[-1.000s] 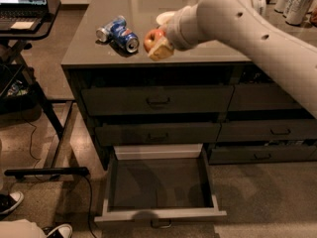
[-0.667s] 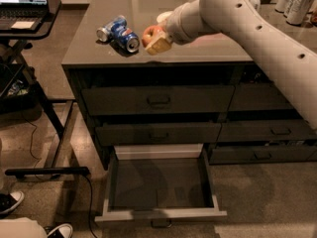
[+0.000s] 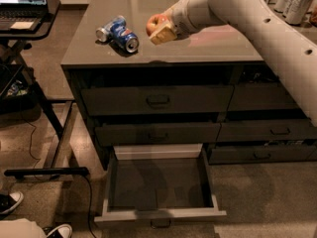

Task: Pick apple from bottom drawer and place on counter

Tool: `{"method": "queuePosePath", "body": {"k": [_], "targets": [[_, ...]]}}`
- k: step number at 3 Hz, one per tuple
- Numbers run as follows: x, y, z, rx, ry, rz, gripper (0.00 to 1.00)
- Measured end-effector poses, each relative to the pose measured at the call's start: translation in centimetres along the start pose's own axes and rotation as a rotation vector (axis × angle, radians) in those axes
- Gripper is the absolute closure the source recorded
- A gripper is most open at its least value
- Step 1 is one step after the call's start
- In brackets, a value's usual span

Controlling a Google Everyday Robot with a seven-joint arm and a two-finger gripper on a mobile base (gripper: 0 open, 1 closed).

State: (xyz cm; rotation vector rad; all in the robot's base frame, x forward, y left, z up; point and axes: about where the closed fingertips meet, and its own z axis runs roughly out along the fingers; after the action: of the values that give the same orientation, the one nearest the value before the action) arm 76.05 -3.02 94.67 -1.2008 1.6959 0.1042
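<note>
My gripper (image 3: 157,28) is shut on the red-orange apple (image 3: 154,21) and holds it just above the glossy grey-brown counter (image 3: 208,43), near its front left part. The pale arm reaches in from the upper right. The bottom drawer (image 3: 158,185) of the left stack is pulled open below. Its dark floor shows nothing in it, and its pale back panel is visible.
Two blue soda cans (image 3: 119,32) lie on the counter just left of the gripper. Several cans (image 3: 292,1) stand at the far right of the counter. A black desk with a laptop (image 3: 22,4) is at left. Shoes (image 3: 10,202) are on the floor.
The gripper with the apple has moved slightly farther over the counter. The drawer stays open.
</note>
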Motion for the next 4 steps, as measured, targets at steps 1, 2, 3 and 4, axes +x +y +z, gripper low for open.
{"method": "queuePosePath", "body": {"k": [1, 2, 3, 4], "targets": [[1.6, -0.2, 0.7, 0.036, -0.001, 0.07, 1.0], [4.6, -1.2, 1.7, 0.086, 0.011, 0.192, 1.0], [7.4, -2.4, 2.3, 0.115, 0.042, 0.332, 1.0], [9.3, -3.4, 2.7, 0.111, 0.055, 0.465, 1.0]]}}
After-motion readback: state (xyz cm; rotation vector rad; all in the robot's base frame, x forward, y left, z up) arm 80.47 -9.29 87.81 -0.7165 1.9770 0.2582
